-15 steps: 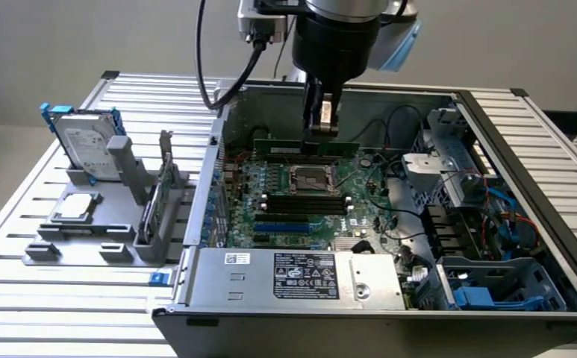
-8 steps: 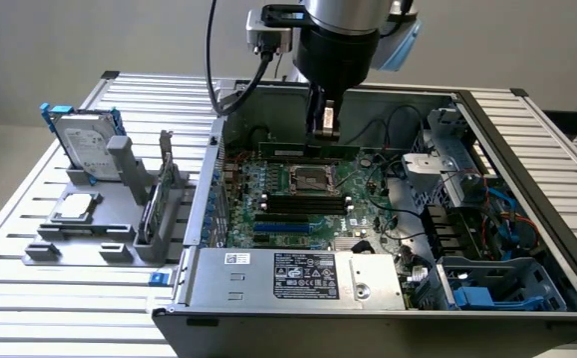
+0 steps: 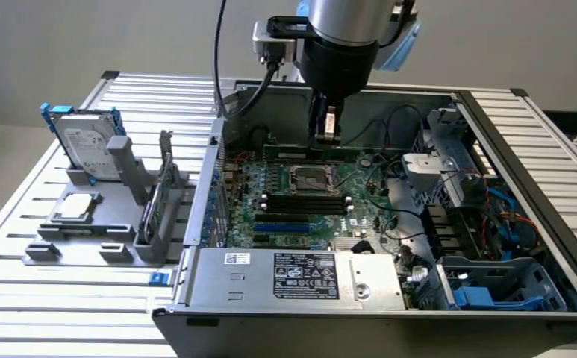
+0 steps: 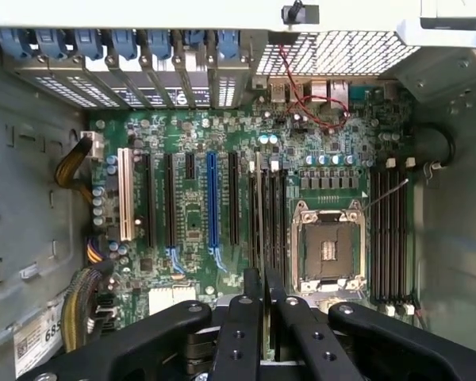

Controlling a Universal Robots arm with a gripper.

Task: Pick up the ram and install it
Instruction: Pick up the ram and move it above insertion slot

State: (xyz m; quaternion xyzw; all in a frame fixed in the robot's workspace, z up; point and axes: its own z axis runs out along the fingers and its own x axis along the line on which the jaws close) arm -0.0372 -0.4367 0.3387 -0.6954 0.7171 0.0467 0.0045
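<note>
My gripper (image 3: 325,139) hangs inside the open computer case, above the green motherboard (image 3: 363,212). It is shut on the ram (image 3: 286,153), a long thin green stick held level and lengthwise just behind the CPU socket (image 3: 313,179). In the wrist view the ram (image 4: 259,206) shows edge-on between the two black fingers (image 4: 251,298) of my gripper (image 4: 262,279). There it lines up with the black memory slots (image 4: 271,222) beside the socket (image 4: 329,246). A second bank of black slots (image 3: 308,203) lies on the socket's near side in the exterior view. The ram stands above the slots, not seated in one.
A grey fixture at the exterior view's left carries a silver hard drive (image 3: 84,145) and a card with a metal bracket (image 3: 160,186). The case walls (image 3: 208,194), power supply (image 3: 288,276), drive cage (image 3: 448,160), blue bay (image 3: 497,287) and cables ring the board.
</note>
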